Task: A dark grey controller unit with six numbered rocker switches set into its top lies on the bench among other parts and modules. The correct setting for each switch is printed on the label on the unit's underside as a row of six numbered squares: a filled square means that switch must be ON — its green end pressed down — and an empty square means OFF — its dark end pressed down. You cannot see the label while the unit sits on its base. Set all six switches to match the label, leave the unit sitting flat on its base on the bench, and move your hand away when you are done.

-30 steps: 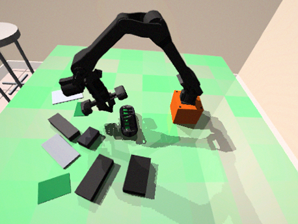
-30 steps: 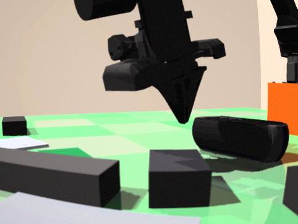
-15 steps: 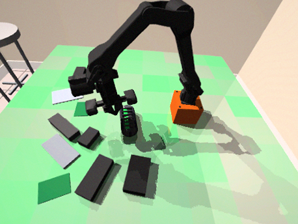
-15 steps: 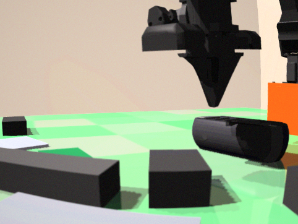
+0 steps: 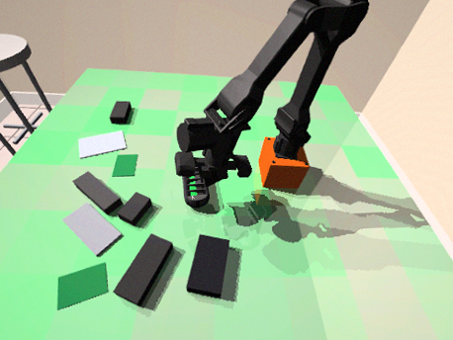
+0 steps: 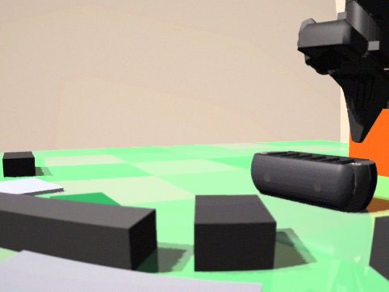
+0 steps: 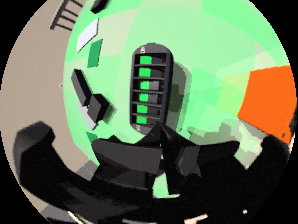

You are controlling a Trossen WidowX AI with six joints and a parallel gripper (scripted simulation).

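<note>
Where the controller unit [image 5: 197, 198] [image 6: 307, 177] [image 7: 134, 90] lies, switches upward: one gripper [image 6: 358, 140] [image 7: 161, 131], clenched, empty, above it; orange base block [image 5: 284, 175] [image 6: 369, 141] [image 7: 267, 100], beside it.

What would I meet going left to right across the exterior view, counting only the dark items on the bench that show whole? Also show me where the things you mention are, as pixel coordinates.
Small dark block at the back [image 6: 18, 164] → larger dark block in front [image 6: 235, 234] → dark grey controller unit [image 6: 307, 177] [image 7: 159, 90].
</note>
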